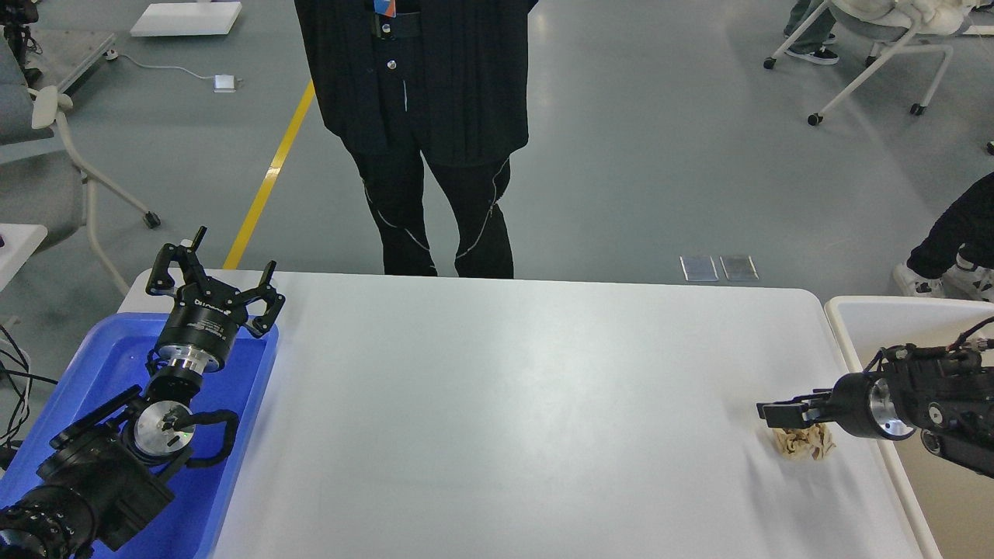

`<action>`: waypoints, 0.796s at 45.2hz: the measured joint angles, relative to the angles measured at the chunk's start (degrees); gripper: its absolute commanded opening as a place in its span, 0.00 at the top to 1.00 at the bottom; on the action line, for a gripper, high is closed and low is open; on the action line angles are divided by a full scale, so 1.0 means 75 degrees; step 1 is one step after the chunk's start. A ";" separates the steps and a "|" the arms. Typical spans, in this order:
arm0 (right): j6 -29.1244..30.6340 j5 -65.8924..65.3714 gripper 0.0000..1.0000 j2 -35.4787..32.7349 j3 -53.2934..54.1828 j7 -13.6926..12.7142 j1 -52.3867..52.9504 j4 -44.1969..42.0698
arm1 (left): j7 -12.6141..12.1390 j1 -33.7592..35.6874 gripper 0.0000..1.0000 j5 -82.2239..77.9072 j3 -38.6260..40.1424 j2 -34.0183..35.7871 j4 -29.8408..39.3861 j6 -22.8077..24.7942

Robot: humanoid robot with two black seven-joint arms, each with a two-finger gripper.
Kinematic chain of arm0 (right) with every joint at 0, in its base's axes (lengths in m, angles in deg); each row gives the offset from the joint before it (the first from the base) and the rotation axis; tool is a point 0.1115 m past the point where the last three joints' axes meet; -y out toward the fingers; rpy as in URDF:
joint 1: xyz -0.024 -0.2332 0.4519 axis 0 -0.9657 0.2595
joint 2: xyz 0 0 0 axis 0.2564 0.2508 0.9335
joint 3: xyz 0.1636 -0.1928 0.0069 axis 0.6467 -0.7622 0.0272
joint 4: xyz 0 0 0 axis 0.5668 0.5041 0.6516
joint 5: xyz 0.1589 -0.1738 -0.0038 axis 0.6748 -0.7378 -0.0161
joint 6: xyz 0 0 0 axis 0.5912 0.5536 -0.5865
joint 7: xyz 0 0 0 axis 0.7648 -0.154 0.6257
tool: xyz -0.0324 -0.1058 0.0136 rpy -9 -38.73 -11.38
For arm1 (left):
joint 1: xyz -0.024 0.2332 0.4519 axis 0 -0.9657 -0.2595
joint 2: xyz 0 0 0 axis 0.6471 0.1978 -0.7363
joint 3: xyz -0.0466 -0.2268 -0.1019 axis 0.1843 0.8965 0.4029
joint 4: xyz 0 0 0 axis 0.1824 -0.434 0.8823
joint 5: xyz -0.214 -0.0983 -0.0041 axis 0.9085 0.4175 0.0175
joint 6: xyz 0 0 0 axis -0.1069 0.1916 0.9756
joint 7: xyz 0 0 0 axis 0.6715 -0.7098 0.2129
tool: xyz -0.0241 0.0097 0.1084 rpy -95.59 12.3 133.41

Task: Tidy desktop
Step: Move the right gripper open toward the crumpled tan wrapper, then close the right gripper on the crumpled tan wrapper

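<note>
The white desktop fills the middle of the head view. A crumpled tan paper wad lies on it near the right edge. My right gripper comes in from the right and sits low, right over the wad's top, hiding part of it. Its dark fingers are seen side-on and overlap, so I cannot tell their spread. My left gripper is open and empty, held above the far end of the blue tray at the left.
A cream-white rimmed bin stands just right of the desktop, under my right arm. A person in black stands at the far edge. Wheeled chairs and another stand on the grey floor.
</note>
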State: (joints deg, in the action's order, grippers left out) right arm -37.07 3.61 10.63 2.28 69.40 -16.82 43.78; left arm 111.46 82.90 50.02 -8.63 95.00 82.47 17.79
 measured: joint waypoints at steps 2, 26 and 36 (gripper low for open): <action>0.0000 0.0000 0.00 0.0009 -0.0004 0.0000 -0.0052 -0.0040 | 0.0000 0.0000 0.00 0.0000 0.0000 0.0000 0.0000 0.0000; -0.0033 0.0002 0.01 0.0054 0.0002 0.0002 -0.0412 -0.0234 | 0.0000 0.0000 0.00 0.0000 0.0000 0.0000 0.0000 0.0000; -0.0088 0.0003 0.19 0.0084 0.0026 0.0002 -0.0499 -0.0294 | 0.0000 0.0000 0.00 0.0000 0.0000 0.0000 -0.0001 -0.0001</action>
State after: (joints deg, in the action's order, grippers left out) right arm -37.73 3.63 11.26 2.48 69.41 -20.56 41.58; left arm 111.46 82.90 50.02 -8.63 95.00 82.46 17.79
